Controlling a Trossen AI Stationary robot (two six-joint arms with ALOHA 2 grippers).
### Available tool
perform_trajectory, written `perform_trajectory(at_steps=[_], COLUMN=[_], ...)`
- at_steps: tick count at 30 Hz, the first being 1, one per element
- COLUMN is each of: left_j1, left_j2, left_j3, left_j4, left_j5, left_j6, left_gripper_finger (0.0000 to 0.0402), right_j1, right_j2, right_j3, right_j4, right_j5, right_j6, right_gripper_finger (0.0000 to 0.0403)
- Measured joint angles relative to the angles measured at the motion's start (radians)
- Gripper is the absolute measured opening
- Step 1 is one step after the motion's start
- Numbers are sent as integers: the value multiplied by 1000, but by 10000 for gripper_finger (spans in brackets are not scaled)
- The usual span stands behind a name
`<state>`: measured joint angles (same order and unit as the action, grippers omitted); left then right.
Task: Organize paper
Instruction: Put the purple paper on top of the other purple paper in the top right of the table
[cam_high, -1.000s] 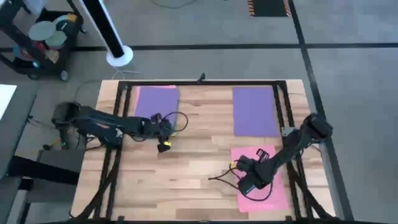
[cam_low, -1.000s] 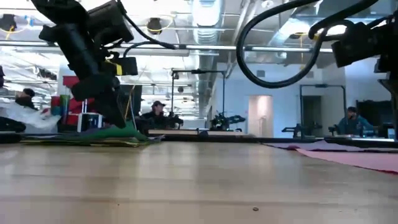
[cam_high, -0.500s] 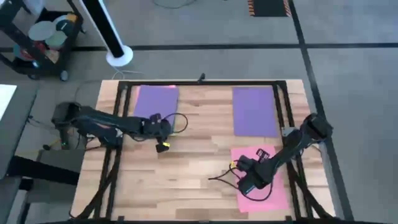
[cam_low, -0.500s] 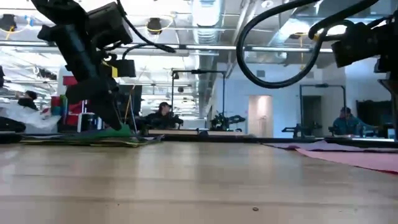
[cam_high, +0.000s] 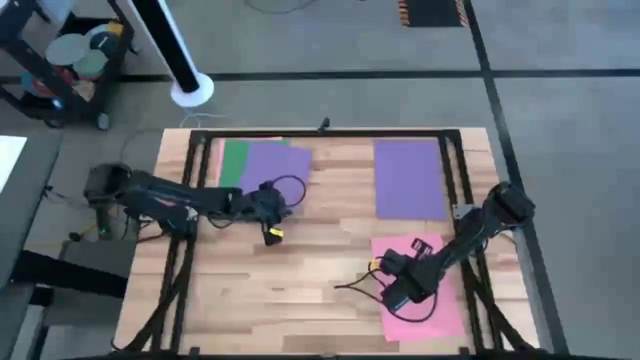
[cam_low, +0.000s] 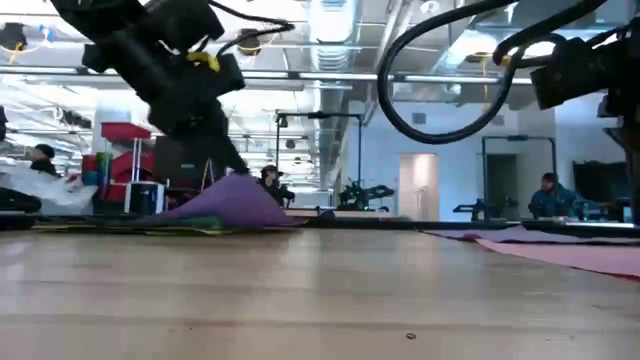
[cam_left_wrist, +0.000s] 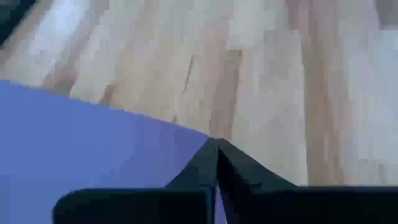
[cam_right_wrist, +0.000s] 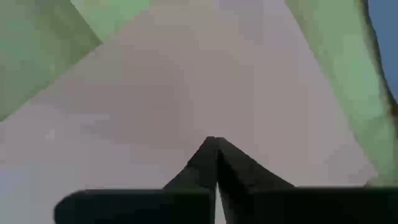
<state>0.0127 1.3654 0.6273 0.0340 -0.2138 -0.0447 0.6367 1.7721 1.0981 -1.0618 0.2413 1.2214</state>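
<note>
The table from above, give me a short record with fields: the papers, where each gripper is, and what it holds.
purple sheet, far left: pinched at its near corner, lifted, pulled toward the middle
green sheet: uncovered beneath it
purple sheet, far right: flat
pink sheet: near right, flat
left gripper: shut on the far-left purple sheet
right gripper: shut, over the pink sheet

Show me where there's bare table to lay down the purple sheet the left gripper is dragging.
Bare wood lies between the left gripper and the pink sheet, across the table's near middle. A narrower strip runs between the dragged purple sheet and the other purple sheet. Crowded: the far left, where a green sheet shows, and the near right under the right gripper.
</note>
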Motion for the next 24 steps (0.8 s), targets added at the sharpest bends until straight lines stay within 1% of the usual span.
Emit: perform_trajectory(at_steps=[2, 5, 7, 11, 12, 14, 18, 24], left_j1=[4, 5, 3, -28, -39, -57, -85, -96], left_j2=[59, 172, 237, 309, 314, 317, 267, 148], left_j3=[37, 121, 183, 278, 290, 308, 311, 311], left_j4=[57, 78, 59, -20, -48, -77, -102, -59], left_j5=[0, 0, 0, 34, 39, 51, 48, 52], left_j6=[8, 32, 41, 65, 72, 75, 65, 74], left_gripper_finger=[0, 0, 0, 0, 0, 0, 0, 0], right_j1=[-4, -4, -4, -2, -2, -2, -12, -101], right_j2=[0, 0, 0, 0, 0, 0, 0, 0], right_j3=[0, 0, 0, 0, 0, 0, 0, 0], right_j4=[3, 4, 5, 9, 11, 36, 124, 344], right_j5=[0, 0, 8, 94, 123, 197, 409, 525], right_j6=[0, 0, 0, -4, -22, -113, -284, -583], right_gripper_finger=[0, 0, 0, 0, 0, 1, 15, 61])
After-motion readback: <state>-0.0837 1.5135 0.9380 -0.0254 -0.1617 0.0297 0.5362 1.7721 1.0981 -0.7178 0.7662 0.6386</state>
